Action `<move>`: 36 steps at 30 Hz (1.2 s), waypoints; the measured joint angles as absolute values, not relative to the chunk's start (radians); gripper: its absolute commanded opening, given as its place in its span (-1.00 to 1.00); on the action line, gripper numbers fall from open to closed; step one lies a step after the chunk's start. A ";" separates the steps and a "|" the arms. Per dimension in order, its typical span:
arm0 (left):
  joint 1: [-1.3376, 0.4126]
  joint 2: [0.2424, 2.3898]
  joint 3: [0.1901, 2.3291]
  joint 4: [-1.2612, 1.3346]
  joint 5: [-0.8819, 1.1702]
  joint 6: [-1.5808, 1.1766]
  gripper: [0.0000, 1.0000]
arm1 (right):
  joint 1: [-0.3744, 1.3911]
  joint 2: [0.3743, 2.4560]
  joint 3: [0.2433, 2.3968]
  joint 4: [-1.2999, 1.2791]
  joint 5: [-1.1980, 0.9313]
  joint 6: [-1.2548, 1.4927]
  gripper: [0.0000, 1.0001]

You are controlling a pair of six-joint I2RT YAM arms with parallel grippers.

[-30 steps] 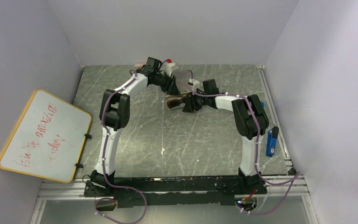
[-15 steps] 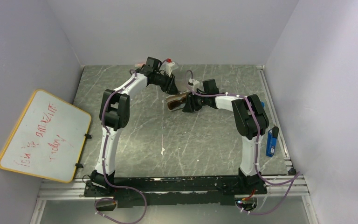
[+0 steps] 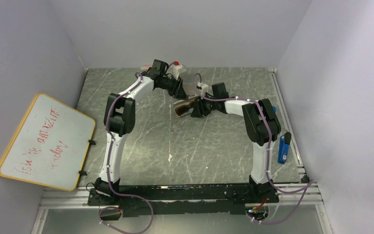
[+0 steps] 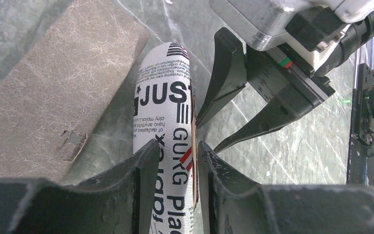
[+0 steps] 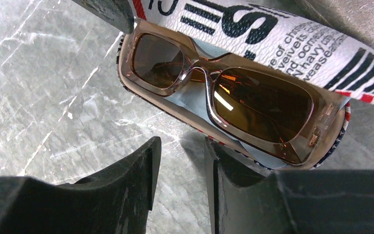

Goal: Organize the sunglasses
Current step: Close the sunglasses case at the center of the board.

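Lying inside the open printed case point(image 5: 282, 36), the sunglasses point(image 5: 224, 92) with the thick frame and brown lenses are resting on a light-blue cloth point(image 5: 177, 105), so this pair is looking almost put away. The case is sitting on the surface point(image 5: 53, 87), toward the far side, between the two arms. As far as the left wrist view is showing, the left jaws are pinching the lid of the printed case by its edge and holding it open. The right jaws are standing a little apart with nothing between them. They are hovering just in front of the case, near the lenses. I think the lid is needing to come down and shut before this pair is done. A brown case point(image 4: 53, 83) is lying just beside the printed one, and I cannot tell if it is holding anything. The black pair is not showing in any view, so I cannot tell if it is put away. My guess is that the job is sitting somewhere past the middle, with the closing of this case waiting.
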State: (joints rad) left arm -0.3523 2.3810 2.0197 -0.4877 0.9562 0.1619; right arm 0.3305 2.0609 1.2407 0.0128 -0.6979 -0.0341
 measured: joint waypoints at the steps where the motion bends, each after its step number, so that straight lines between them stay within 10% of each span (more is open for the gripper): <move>1: -0.352 2.381 2.020 -0.488 0.958 0.161 -0.31 | 0.331 2.061 1.241 0.013 -0.698 -0.034 -0.15; 36: -0.402 2.281 1.865 -0.446 0.909 0.268 -0.57 | 0.329 2.061 1.237 0.016 -0.712 -0.034 -0.15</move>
State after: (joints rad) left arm -0.4019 2.2814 1.8648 -0.4461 0.9089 0.2680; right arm 0.3294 2.0609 1.2373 0.0162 -0.7124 -0.0338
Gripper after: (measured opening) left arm 0.225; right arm 0.425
